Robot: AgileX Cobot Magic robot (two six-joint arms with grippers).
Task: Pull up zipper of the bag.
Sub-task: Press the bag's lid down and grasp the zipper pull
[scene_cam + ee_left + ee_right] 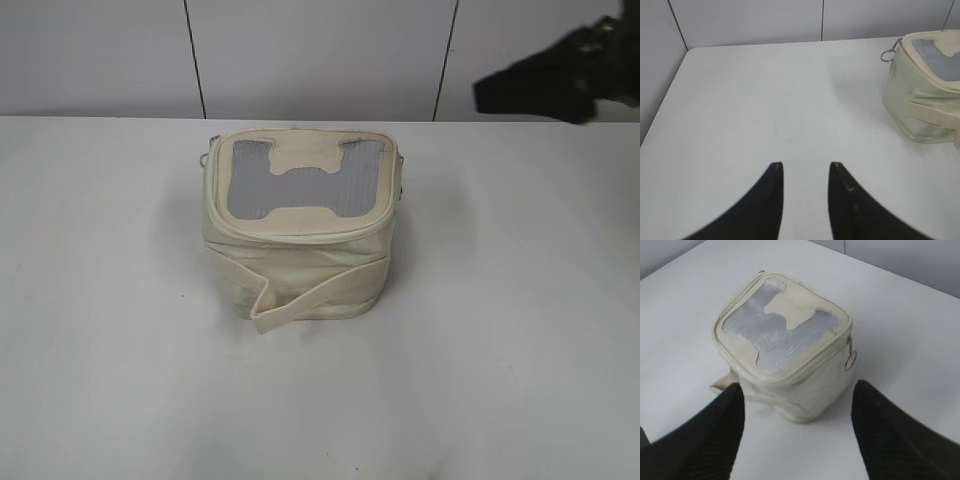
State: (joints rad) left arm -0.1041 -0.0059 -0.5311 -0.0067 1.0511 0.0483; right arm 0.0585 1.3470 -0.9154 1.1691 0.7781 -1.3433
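White tabletop (110, 330) fills the exterior view, backed by a pale panelled wall (320, 55) with dark vertical seams. On it, a little above the middle, sits the bag (300, 255), cream and boxy, its cream top panel (305, 180) carrying a grey mesh H-shaped patch and tilted toward the camera; a flat strap (320, 295) wraps the front of the body and kinks at the lower left. The zipper (300, 232) runs as a thin line under the top rim, and a small metal ring shows at each upper corner. A dark, blurred arm (560, 80) hangs at the upper right, well apart from the bag; its jaws cannot be read here. From the left wrist, the left gripper (806, 167) hovers over bare table with its two dark fingers spread and nothing between them; the bag lies off at the right edge, a ring pull (887, 55) sticking out from its near top corner. From the right wrist, the right gripper (797, 390) hangs well away from the bag, fingers wide apart and not touching, and another ring pull (850, 361) dangles on the bag's right side.
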